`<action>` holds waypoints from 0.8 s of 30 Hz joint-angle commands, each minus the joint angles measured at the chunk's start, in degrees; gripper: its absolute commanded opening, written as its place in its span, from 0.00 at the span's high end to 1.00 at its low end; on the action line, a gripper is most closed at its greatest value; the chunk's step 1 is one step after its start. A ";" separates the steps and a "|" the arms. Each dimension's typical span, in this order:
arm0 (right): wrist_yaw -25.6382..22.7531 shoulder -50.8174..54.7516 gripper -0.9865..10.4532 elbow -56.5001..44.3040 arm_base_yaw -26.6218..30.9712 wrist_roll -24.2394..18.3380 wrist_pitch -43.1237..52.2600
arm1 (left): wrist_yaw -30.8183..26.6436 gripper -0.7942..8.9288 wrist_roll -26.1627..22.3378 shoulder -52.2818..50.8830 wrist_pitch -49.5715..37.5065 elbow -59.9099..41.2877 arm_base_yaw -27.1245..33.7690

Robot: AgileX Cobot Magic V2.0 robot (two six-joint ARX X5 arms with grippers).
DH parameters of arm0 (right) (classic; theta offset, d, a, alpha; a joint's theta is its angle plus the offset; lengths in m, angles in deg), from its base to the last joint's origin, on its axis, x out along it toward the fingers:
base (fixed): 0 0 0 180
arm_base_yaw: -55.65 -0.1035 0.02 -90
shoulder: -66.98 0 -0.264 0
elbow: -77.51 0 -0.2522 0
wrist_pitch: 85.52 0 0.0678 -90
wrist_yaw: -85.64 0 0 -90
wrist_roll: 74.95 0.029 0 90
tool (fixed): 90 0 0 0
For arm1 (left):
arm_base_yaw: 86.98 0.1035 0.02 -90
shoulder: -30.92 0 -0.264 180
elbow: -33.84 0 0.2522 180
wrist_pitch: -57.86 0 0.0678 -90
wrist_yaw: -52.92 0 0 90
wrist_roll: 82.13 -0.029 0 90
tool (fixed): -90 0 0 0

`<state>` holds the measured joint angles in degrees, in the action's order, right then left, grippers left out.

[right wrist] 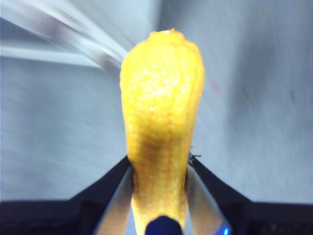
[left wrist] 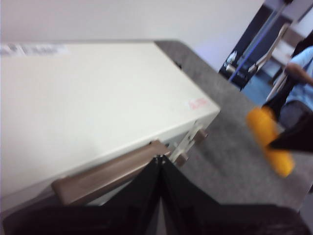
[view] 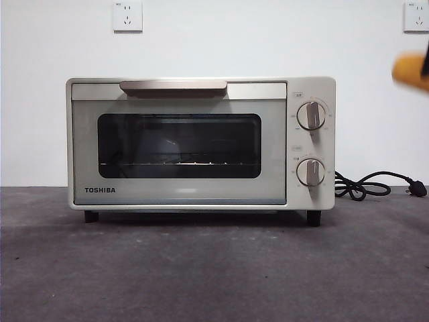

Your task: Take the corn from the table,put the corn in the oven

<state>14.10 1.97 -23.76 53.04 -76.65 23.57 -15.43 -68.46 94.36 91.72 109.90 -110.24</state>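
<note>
The cream-white TOSHIBA oven (view: 201,144) stands on the dark grey table (view: 214,268) with its door closed and its beige handle (view: 173,87) at the top. The yellow-orange corn (right wrist: 161,127) sits between the jaws of my right gripper (right wrist: 159,169), which is shut on it. In the front view the corn (view: 412,70) is a blur in the air at the right edge, higher than the oven's top. My left gripper (left wrist: 160,159) is shut with nothing in it, above the oven's top (left wrist: 98,107) near the handle (left wrist: 107,171). From there the corn (left wrist: 269,142) shows beyond the oven's corner.
Two round knobs (view: 311,115) sit on the oven's right panel. A coiled black cord with plug (view: 365,184) lies on the table right of the oven. Two wall sockets (view: 127,16) are on the white wall behind.
</note>
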 commanded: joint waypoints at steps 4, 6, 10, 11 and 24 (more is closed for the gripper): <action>1.53 7.28 0.93 3.23 -0.07 -0.68 -0.37 | -4.02 0.92 -2.78 4.35 -0.74 0.17 -2.27; 1.55 9.22 0.93 3.91 -0.07 -0.44 -0.74 | -5.51 0.92 -3.45 5.40 -1.25 0.24 -2.71; 1.73 12.15 0.93 4.83 -0.07 -0.35 -2.23 | -9.16 0.92 -4.57 7.28 -1.36 1.49 -3.45; 1.75 12.63 0.93 4.96 -0.07 -0.24 -2.56 | -9.75 0.92 -4.92 7.72 -1.38 1.84 -3.69; 1.77 15.41 0.93 5.27 -0.07 -0.04 -4.31 | -10.19 0.92 -5.38 15.30 -1.36 3.87 -5.73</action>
<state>15.61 17.29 -18.86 53.04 -76.89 19.09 -25.55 -73.12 109.18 90.50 113.66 -115.73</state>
